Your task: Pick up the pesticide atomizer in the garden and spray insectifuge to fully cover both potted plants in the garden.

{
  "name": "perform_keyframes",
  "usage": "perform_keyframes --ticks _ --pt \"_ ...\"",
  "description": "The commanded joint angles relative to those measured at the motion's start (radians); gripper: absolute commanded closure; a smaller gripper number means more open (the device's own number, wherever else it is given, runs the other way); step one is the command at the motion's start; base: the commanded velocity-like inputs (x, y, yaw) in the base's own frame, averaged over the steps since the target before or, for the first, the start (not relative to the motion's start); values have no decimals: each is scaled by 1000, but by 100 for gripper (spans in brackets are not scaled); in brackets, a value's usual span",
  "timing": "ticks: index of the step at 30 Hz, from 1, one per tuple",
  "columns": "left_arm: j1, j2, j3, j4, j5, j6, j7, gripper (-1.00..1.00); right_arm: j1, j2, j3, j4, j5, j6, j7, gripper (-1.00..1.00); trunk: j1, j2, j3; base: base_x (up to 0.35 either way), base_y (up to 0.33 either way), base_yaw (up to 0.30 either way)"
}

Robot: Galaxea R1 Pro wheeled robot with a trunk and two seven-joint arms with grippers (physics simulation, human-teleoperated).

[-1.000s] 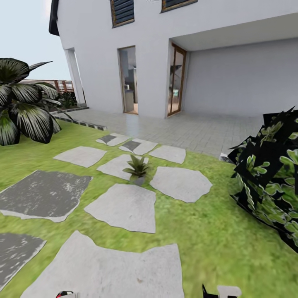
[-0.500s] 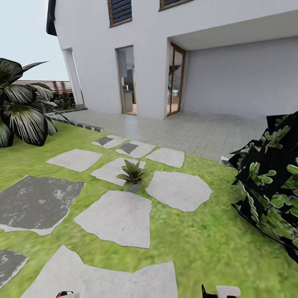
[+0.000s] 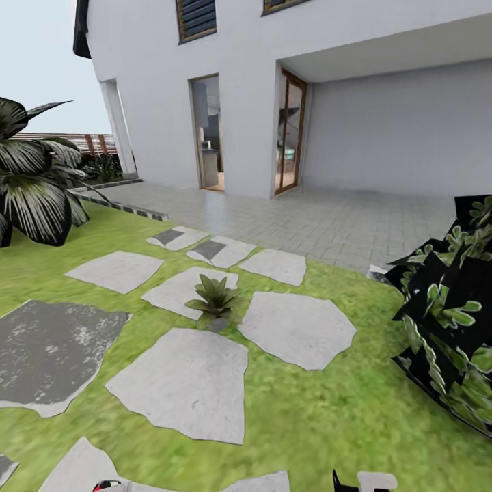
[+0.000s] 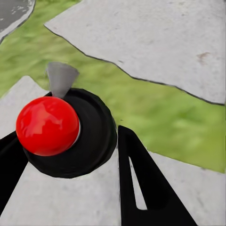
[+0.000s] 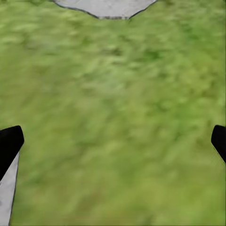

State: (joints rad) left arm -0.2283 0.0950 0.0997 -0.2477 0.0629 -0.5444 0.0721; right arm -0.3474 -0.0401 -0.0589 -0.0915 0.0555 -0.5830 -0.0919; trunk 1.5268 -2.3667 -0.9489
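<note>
One potted plant (image 3: 214, 299) sits mid-scene in the garden, a low green rosette in a small grey pot, w/ its pot in the grass gap between several grey stepping stones (image 3: 181, 379). Lawn (image 3: 328, 417) spreads all round; darker stone (image 3: 48, 348) at left. Far left: big striped-leaf plant (image 3: 31, 184), w/ a brown slatted fence (image 3: 85, 142) behind it. Right edge: dark leafy bush (image 3: 454, 314). Far side: paved patio (image 3: 328, 222) in front of a white house (image 3: 260, 89), open doorway approx centre.

Left wrist view: left gripper (image 4: 66, 155) has black fingers (image 4: 141, 183) either side of the pesticide atomizer (image 4: 70, 132), black round top w/ red knob and a grey nozzle. Jaws clamped on it, stone and grass below. In head view a sliver of red and black shows at the near edge, left of centre.

Right wrist view: right gripper (image 5: 113, 141) w/ jaws wide apart, holding nothing, fingertips (image 5: 9, 143) at both sides of the frame, over grass, a stone edge farther off.
</note>
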Motion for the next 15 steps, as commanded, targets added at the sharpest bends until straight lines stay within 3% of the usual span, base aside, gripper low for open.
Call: perform_keyframes --ticks 1,15 --pt "0 0 -1 1 6 -3 0 100 0 0 -6 1 6 -3 -2 -100 0 0 -1 340 0 0" --pt "0 0 -1 1 6 -3 0 100 -1 0 -6 1 6 -3 -1 -100 0 0 -1 340 0 0"
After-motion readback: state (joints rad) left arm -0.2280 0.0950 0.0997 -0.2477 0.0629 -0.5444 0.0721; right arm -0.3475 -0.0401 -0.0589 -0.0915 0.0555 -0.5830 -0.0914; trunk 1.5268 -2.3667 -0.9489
